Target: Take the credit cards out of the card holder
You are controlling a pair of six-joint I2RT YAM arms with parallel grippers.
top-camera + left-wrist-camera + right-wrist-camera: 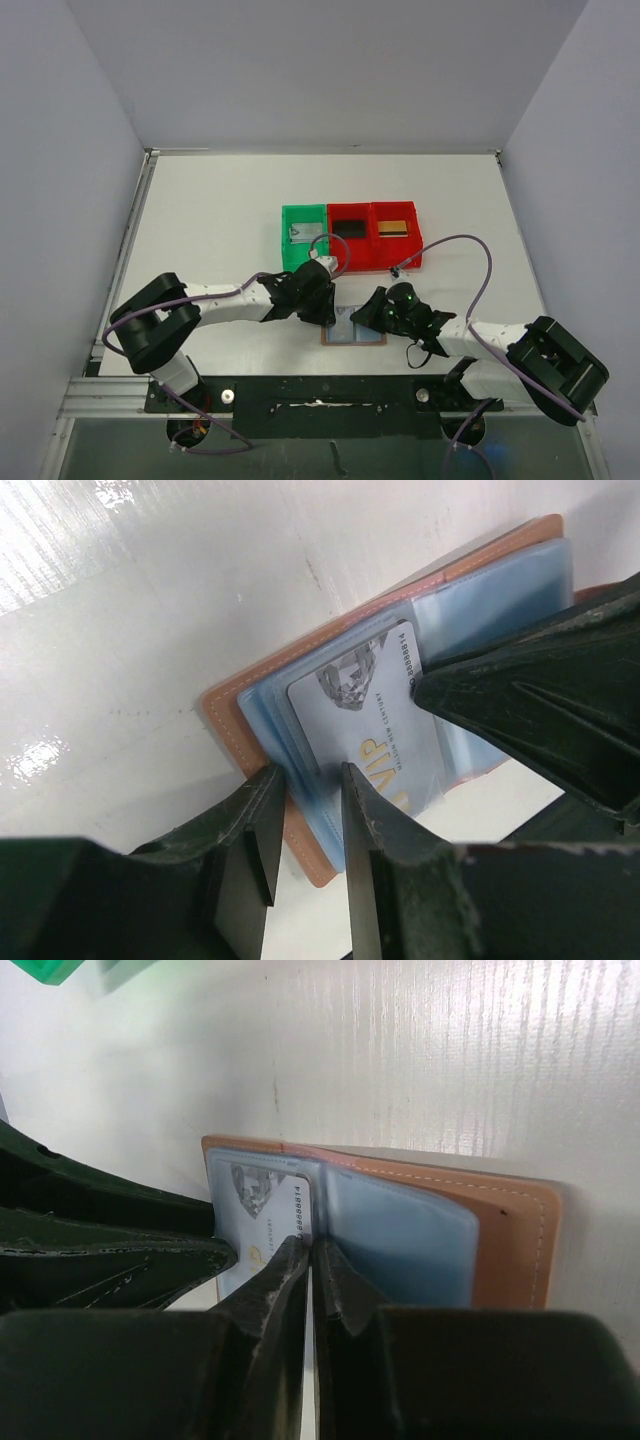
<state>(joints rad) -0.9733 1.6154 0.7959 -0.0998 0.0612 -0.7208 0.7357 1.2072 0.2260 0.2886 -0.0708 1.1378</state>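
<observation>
The brown leather card holder [353, 332] [500, 1230] lies open near the table's front edge, blue-grey pockets up. A silver-grey credit card [360, 730] [265, 1205] sticks out of a pocket by the spine. My left gripper [322, 303] [307, 775] has its jaws slightly open around the holder's left edge, with pocket leaves and leather [230, 705] between them. My right gripper [380, 312] [312, 1245] is shut, with its tips at the card's right edge. I cannot tell whether the card is pinched between them.
Behind the holder stand a green bin [290, 255] holding a silver-grey card [300, 234], a red bin [348, 262] with a black card [349, 226], and a second red bin [398, 258] with a gold-tan card [396, 227]. Walls enclose the table on three sides.
</observation>
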